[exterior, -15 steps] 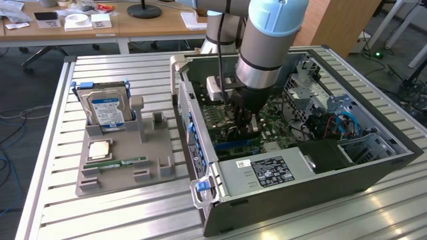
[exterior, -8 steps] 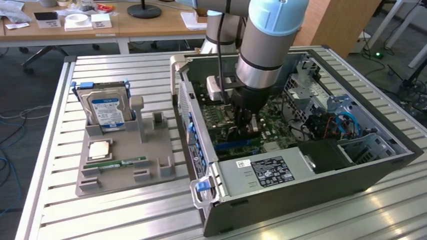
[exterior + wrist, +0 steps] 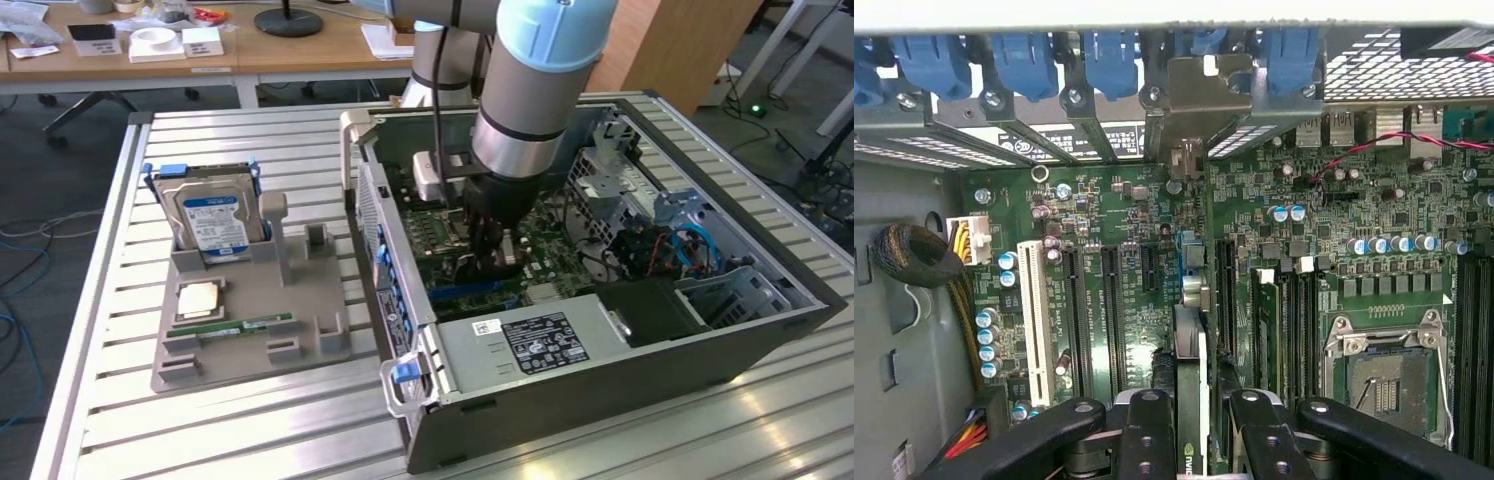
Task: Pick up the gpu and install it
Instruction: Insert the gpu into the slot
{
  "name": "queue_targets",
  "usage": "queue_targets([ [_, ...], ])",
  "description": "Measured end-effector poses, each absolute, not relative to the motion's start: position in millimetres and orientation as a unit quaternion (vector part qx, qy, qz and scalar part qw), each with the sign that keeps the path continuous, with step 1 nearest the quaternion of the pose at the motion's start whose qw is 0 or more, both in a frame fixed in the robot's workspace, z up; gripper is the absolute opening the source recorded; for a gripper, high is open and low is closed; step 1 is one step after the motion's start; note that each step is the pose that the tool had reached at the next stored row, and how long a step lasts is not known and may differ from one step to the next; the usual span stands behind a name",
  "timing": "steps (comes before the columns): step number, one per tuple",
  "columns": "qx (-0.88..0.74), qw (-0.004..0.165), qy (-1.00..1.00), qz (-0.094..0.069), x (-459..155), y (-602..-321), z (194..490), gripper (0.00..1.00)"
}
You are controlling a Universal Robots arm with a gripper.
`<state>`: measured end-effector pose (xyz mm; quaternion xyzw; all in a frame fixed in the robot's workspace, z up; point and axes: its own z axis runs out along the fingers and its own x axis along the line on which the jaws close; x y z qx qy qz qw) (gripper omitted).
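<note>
Inside the computer case (image 3: pixel 601 400): I hang low over the motherboard (image 3: pixel 1144 200), close to the rear wall with its row of blue latches (image 3: pixel 1109 60).
Gripper (image 3: pixel 1199 405): narrow, my fingers (image 3: pixel 1147 420) pinching the gpu on both flat sides.
Gpu (image 3: pixel 1191 345): edge-on in my grip, its silver end bracket (image 3: pixel 1194 95) up against the rear slot openings. I cannot tell whether its lower edge has entered a slot.
Neighbouring slots: 2 black expansion slots (image 3: pixel 1112 310) and 1 white slot (image 3: pixel 1036 320) lie just beside the card.
Risk 1: a slight tilt in my grip would put the card edge on the slot rim, and pressing down could bend the board.
Risk 2: the bracket may catch on the rear frame and jam.
Risk 3: the thin card could slip between my fingers under load.
</note>
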<state>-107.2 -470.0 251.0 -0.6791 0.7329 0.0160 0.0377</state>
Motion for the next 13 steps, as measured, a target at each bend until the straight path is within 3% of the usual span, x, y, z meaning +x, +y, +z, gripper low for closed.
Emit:
queue_targets([
  [13,-0.676,0.038,0.736,0.017,-109.6,-470.3,249.7,0.26],
])
